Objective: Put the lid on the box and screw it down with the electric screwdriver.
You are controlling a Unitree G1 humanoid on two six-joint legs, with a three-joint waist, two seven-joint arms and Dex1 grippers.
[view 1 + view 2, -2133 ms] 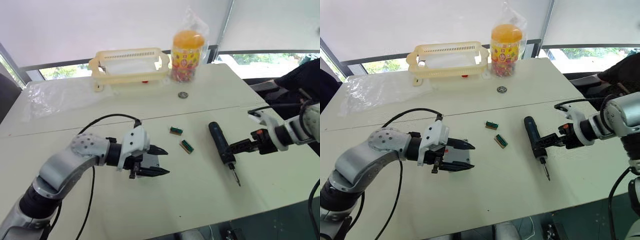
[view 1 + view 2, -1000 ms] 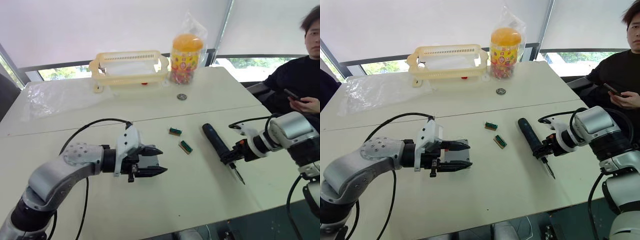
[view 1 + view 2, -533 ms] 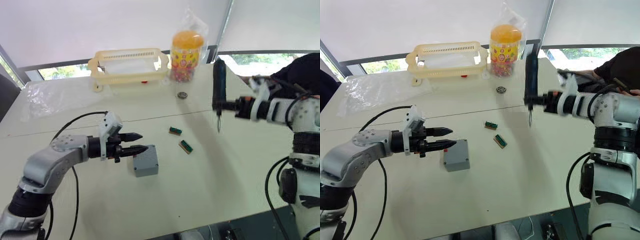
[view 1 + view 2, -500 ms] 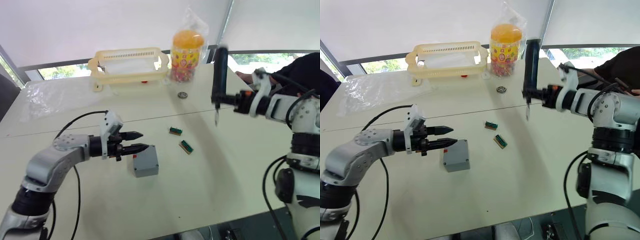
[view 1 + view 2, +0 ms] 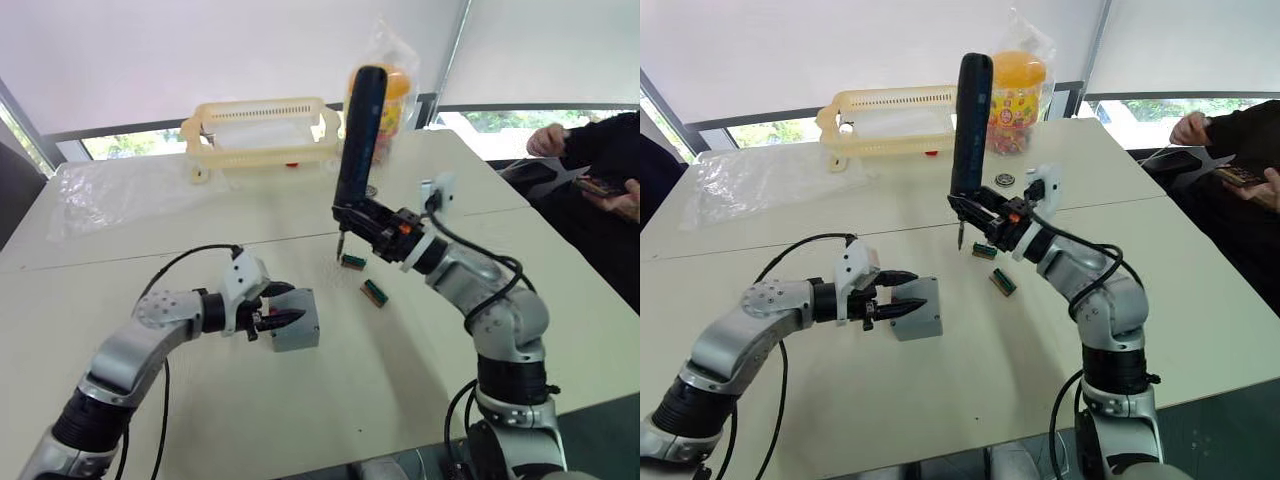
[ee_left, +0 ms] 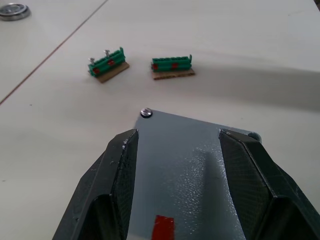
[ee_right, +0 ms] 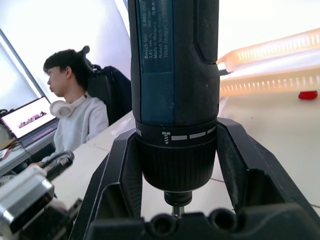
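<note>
The grey box (image 5: 300,336) stands on the table, its top closed by a flat grey face that looks like the lid, with a screw (image 6: 146,112) at one corner. A red mark (image 6: 161,226) shows on the box (image 6: 180,170). My left gripper (image 5: 292,303) is part open over the top of the box. My right gripper (image 5: 356,212) is shut on the electric screwdriver (image 5: 358,130). It holds the screwdriver upright, bit down, above the table just behind and right of the box. The screwdriver's collar (image 7: 175,155) sits between the right gripper's (image 7: 176,135) fingers.
Two small green blocks (image 5: 351,262) (image 5: 374,293) lie right of the box. A yellow basket (image 5: 262,130), a candy jar (image 5: 385,100) and a metal ring (image 5: 1003,180) stand at the back. Clear plastic sheet (image 5: 110,190) lies back left. A person's hands (image 5: 600,180) are at the right edge.
My right arm has swung the upright screwdriver leftward, to above the green blocks. My left gripper has moved forward from beside the box and down over it.
</note>
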